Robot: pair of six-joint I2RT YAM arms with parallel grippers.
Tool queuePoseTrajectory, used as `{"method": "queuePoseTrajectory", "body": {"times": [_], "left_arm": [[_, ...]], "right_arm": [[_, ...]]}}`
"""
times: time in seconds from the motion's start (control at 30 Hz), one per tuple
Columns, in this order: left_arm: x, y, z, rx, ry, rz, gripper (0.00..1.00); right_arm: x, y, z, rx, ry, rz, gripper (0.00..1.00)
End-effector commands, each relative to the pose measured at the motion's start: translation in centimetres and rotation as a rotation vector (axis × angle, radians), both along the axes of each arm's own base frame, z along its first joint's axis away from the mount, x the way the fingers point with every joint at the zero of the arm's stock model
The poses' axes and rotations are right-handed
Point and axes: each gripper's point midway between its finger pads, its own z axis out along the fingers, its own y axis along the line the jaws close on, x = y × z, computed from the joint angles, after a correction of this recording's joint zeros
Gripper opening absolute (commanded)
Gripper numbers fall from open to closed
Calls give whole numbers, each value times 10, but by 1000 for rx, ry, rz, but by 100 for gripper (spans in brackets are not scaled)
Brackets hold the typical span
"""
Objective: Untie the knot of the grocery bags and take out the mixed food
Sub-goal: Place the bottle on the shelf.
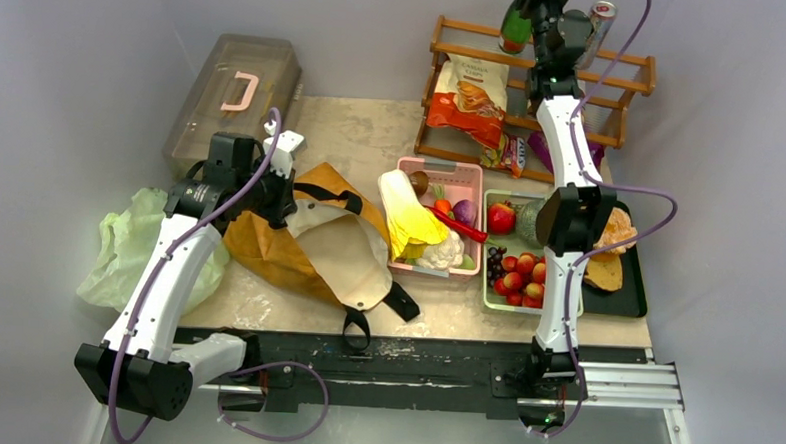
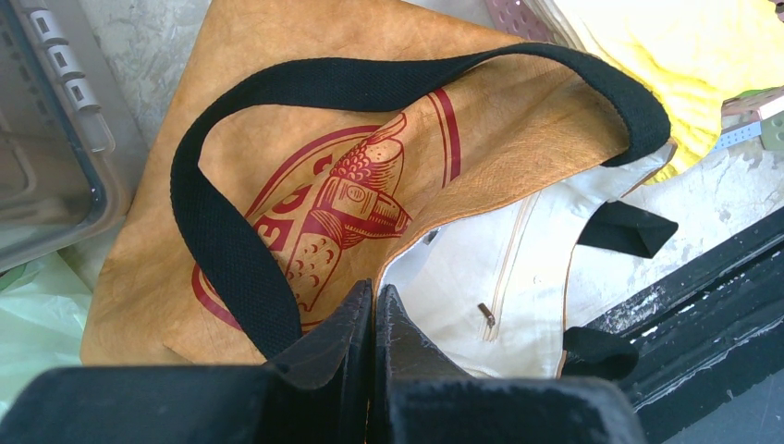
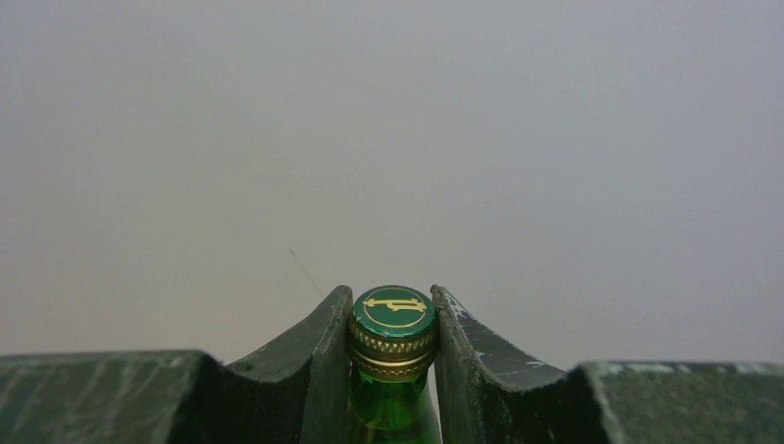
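Far left, the pale-green plastic bag (image 1: 128, 245) lies crumpled at the table's edge, its knot impossible to make out. Beside it, the left gripper (image 2: 374, 310) pinches the rim of the mustard-brown tote (image 2: 277, 111), which is held up by it, mouth open, cream lining showing, one black strap (image 2: 231, 250) looped across its red logo. Cabbage (image 1: 409, 218) and a red chilli (image 1: 459, 225) rest in the pink basket (image 1: 451, 166); grapes (image 1: 495, 256) and red fruits (image 1: 520, 278) sit in the green tray (image 1: 487, 304). Farther right, the right gripper (image 3: 393, 314) grasps the green bottle (image 3: 393, 407) by its neck, upright, at the wooden rack (image 1: 630, 82).
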Motion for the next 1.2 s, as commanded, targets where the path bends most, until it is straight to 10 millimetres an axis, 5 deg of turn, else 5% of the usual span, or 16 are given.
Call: {"method": "queuePoseTrajectory", "body": {"times": [0.0, 0.33, 0.5, 0.67, 1.0, 1.17], "left_arm": [[8, -3, 11, -22, -51, -7, 0], [10, -3, 10, -21, -51, -7, 0], [12, -3, 12, -20, -54, -2, 0], [14, -2, 11, -15, -53, -2, 0], [14, -3, 12, -18, -52, -4, 0], [13, -3, 13, -15, -52, -15, 0]], "right_arm": [[-41, -13, 77, 48, -229, -34, 16], [-34, -14, 68, 59, -219, -40, 33], [-33, -14, 66, 59, -223, -37, 53], [-32, -14, 65, 59, -220, -39, 58], [-47, -9, 82, 52, -242, -10, 90], [-61, -6, 92, 64, -243, 23, 93]]}}
